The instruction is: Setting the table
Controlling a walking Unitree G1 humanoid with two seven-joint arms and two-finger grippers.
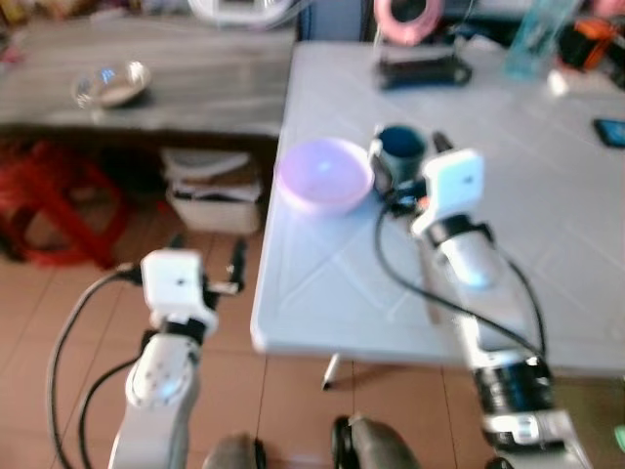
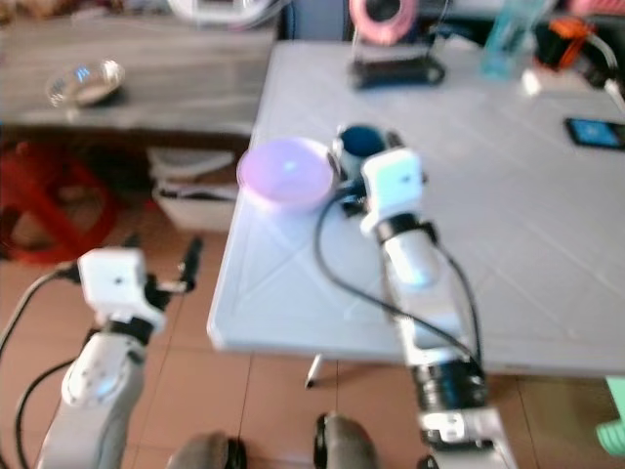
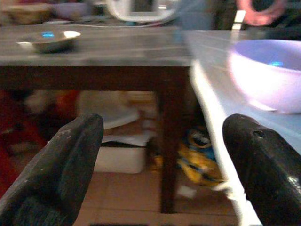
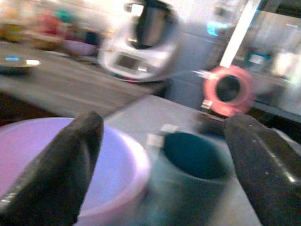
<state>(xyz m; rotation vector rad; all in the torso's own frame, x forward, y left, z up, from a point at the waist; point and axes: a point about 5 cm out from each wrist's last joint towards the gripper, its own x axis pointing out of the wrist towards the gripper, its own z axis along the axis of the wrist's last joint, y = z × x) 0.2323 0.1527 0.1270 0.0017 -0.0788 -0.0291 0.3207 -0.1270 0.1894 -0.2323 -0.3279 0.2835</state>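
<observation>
A lilac bowl (image 1: pixel 324 174) stands near the left edge of the white table (image 1: pixel 508 254). A dark teal mug (image 1: pixel 400 149) sits right beside it. My right gripper (image 1: pixel 408 158) reaches over the table to the mug and is open. In the right wrist view the mug (image 4: pixel 190 165) sits between the two black fingers (image 4: pixel 61 169), apart from both, with the bowl (image 4: pixel 108 160) partly behind one finger. My left gripper (image 1: pixel 207 252) hangs open and holds nothing over the floor left of the table, level with the table edge (image 3: pixel 207 99).
A metal bowl (image 1: pixel 112 83) lies on the wooden side table (image 1: pixel 195 88) at the left. Under it are a red stool (image 1: pixel 59 200) and a stack of boxes (image 1: pixel 215 191). At the white table's far side stand a pink ring with a black object in front of it, a teal bottle (image 1: pixel 537 34) and a phone (image 1: pixel 610 130).
</observation>
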